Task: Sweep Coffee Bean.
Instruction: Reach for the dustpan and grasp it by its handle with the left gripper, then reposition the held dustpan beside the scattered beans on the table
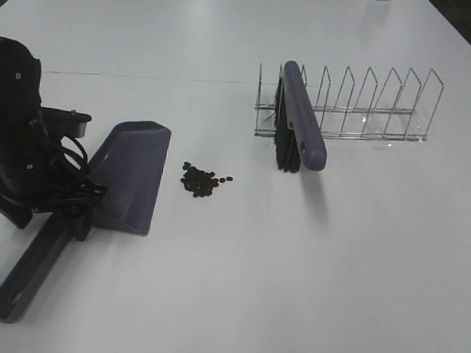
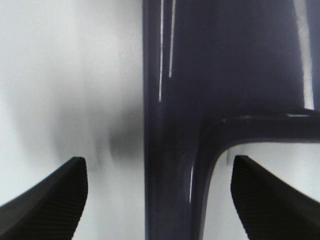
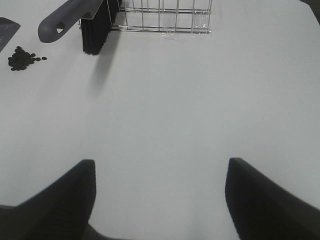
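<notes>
Left fingers (image 2: 50, 200) apart astride dustpan handle (image 2: 170, 125) (gaps both sides); right fingers (image 3: 60, 200) apart above the table (image 3: 175, 100)

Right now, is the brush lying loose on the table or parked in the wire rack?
Parked: the brush stands bristles-down in the wire rack's end slot, handle jutting out.

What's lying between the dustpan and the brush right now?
Only the small pile of coffee beans on the white table, nearer the dustpan than the brush. The high camera shows it.
</notes>
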### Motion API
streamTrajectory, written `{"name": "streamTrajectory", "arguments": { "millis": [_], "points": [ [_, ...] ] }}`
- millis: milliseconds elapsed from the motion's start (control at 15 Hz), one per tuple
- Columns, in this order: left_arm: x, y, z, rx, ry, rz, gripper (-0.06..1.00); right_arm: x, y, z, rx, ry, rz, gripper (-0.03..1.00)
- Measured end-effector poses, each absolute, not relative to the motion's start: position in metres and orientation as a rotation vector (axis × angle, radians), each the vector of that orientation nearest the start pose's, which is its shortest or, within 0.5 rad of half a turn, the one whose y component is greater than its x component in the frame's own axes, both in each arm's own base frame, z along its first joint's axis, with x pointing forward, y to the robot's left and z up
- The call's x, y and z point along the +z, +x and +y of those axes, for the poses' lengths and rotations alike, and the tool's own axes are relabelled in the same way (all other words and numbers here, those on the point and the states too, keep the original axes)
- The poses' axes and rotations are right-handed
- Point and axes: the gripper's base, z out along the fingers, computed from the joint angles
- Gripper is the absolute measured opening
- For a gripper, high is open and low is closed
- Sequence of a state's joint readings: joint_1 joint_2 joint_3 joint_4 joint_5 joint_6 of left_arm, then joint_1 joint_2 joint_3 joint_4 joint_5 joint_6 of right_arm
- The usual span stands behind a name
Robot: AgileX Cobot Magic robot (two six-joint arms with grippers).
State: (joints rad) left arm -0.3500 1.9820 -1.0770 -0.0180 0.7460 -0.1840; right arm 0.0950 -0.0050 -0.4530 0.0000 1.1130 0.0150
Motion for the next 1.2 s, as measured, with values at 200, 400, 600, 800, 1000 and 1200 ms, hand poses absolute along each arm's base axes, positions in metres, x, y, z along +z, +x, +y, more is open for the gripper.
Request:
{"name": "streamTrajectory", "arguments": {
  "millis": [200,400,600,800,1000,1200],
  "points": [
    [0.1018,0.3182,-0.1174,-0.016,0.247,3.14,0.72,0.26,-0.0029,-0.0003,0.064,-0.086,2.138,0.63],
    [0.098,0.3183,-0.1175,-0.011,0.249,3.158,0.68,0.26,-0.0029,-0.0003,0.064,-0.086,2.138,0.63],
    [0.0981,0.3178,-0.1174,-0.007,0.251,3.168,0.57,0.26,-0.0029,-0.0003,0.064,-0.086,2.138,0.63],
    [0.0981,0.3177,-0.1173,-0.007,0.256,3.169,0.34,0.26,-0.0029,-0.0003,0.064,-0.086,2.138,0.63],
    [0.098,0.3207,-0.1184,-0.021,0.25,3.135,0.34,0.26,-0.0029,-0.0003,0.064,-0.086,2.138,0.63],
    [0.098,0.3213,-0.1188,-0.028,0.245,3.128,0.34,0.26,-0.0029,-0.0003,0.064,-0.086,2.138,0.63]
  ]
}}
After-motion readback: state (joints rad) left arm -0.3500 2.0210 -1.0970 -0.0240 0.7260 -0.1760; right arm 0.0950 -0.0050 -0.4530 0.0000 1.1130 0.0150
